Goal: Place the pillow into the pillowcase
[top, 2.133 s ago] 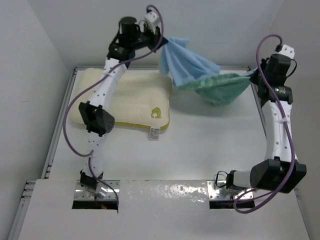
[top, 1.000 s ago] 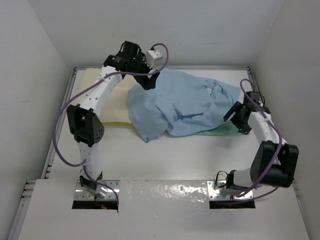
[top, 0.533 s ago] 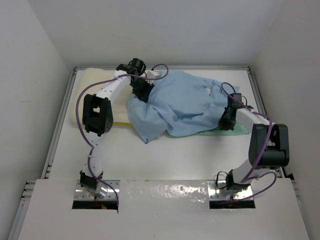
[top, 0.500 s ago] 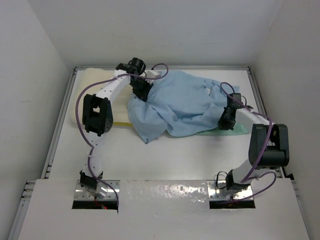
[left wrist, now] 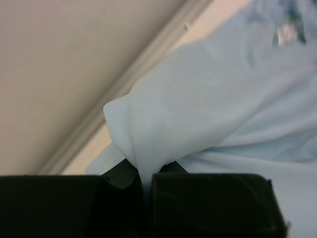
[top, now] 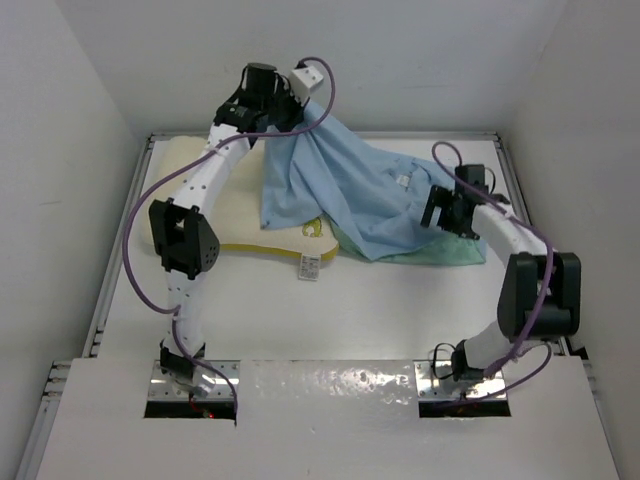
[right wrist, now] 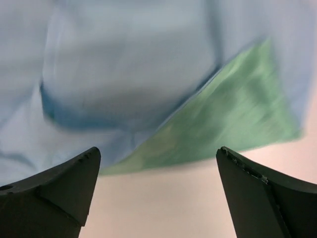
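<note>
Tabletop (top: 380, 310) comes first, just past my bases. On it the pillow (top: 240, 215) lies flat at the left, its right end under the pillowcase (top: 340, 190). My right gripper (right wrist: 157, 151) hangs low by the case's sea-green edge, jaws spread wide with nothing between them. Farthest back, my left gripper (left wrist: 146, 178) is raised high, jaws pinched tight on a fold of light-blue cloth that drapes down from it.
</note>
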Tool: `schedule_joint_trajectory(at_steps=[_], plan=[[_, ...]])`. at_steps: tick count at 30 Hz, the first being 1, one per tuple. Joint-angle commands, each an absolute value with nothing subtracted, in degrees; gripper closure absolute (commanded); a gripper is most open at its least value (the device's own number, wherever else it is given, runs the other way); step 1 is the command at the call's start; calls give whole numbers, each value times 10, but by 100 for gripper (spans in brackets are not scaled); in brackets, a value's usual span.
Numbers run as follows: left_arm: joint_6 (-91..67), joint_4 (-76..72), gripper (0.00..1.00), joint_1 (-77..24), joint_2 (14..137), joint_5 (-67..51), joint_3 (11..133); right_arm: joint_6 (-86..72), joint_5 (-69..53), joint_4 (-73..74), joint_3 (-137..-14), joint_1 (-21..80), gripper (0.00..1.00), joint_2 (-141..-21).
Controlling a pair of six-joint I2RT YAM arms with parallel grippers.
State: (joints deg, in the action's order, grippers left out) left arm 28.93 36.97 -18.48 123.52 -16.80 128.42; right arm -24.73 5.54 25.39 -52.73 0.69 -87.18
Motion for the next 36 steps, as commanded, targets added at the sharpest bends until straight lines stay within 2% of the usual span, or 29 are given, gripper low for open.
schedule_joint_trajectory(at_steps=[1, 3, 5, 7, 9, 10, 11, 14, 17, 18, 19, 20, 21, 22, 23, 24, 25, 26, 27, 28, 29, 30, 31, 32, 33, 34, 35, 36], plan=[[293, 251, 100, -194, 1221, -174, 1334, -210, 66, 234, -625, -30, 1, -957], [297, 230, 100, -200, 1216, -178, 1311, -193, 76, 257, -673, -32, 1, -1017], [295, 213, 100, -203, 1211, -185, 1297, -190, 65, 292, -724, -32, 7, -1100], [280, 200, 100, -204, 1215, -189, 1296, -199, 36, 282, -727, -31, 30, -1148], [266, 168, 100, -204, 1225, -181, 1296, -228, 29, 276, -717, -30, 59, -1159], [248, 153, 100, -204, 1230, -175, 1298, -238, 16, 264, -695, -28, 91, -1151], [238, 123, 100, -204, 1236, -159, 1303, -256, 11, 254, -673, -26, 100, -1137], [193, 67, 100, -204, 1275, -132, 1340, -256, 8, 220, -577, 15, 100, -1044], [118, 11, 100, -206, 1329, -131, 1391, -244, 20, 204, -494, 110, 100, -934], [78, -17, 100, -207, 1354, -141, 1401, -241, 12, 193, -469, 173, 100, -911], [63, -49, 100, -216, 1374, -169, 1409, -225, -8, 187, -462, 242, 100, -872], [55, -62, 100, -224, 1375, -187, 1409, -212, -18, 182, -460, 243, 100, -855], [58, -66, 100, -235, 1388, -205, 1410, -202, -20, 180, -463, 305, 100, -840], [67, -68, 100, -247, 1393, -222, 1410, -193, -22, 178, -468, 327, 100, -825], [78, -59, 100, -274, 1397, -259, 1408, -198, -22, 178, -475, 339, 96, -811], [96, -56, 100, -286, 1397, -277, 1395, -213, -24, 183, -487, 339, 70, -785], [102, -54, 98, -298, 1394, -295, 1384, -214, -7, 187, -492, 337, 49, -772], [104, -54, 86, -313, 1386, -328, 1376, -214, 16, 190, -497, 333, 27, -759], [84, -56, 66, -316, 1383, -339, 1370, -211, 51, 197, -504, 316, 11, -734], [70, -59, 48, -317, 1382, -354, 1369, -211, 59, 200, -505, 302, 6, -723], [57, -49, 18, -315, 1382, -380, 1382, -214, 60, 201, -505, 260, 3, -713], [50, -37, 6, -313, 1379, -388, 1391, -214, 41, 199, -498, 236, 5, -703], [52, -23, 0, -306, 1374, -392, 1400, -210, 34, 196, -496, 213, 11, -688], [57, 6, 0, -303, 1355, -388, 1400, -204, 34, 195, -494, 177, 26, -687], [74, 36, 0, -300, 1345, -375, 1398, -199, 52, 194, -497, 162, 82, -699], [88, 59, 10, -297, 1333, -366, 1386, -188, 58, 196, -504, 148, 100, -714], [106, 108, 28, -292, 1309, -351, 1379, -184, 56, 198, -514, 115, 100, -733], [148, 136, 58, -290, 1298, -339, 1370, -181, 48, 201, -542, 98, 100, -757]])
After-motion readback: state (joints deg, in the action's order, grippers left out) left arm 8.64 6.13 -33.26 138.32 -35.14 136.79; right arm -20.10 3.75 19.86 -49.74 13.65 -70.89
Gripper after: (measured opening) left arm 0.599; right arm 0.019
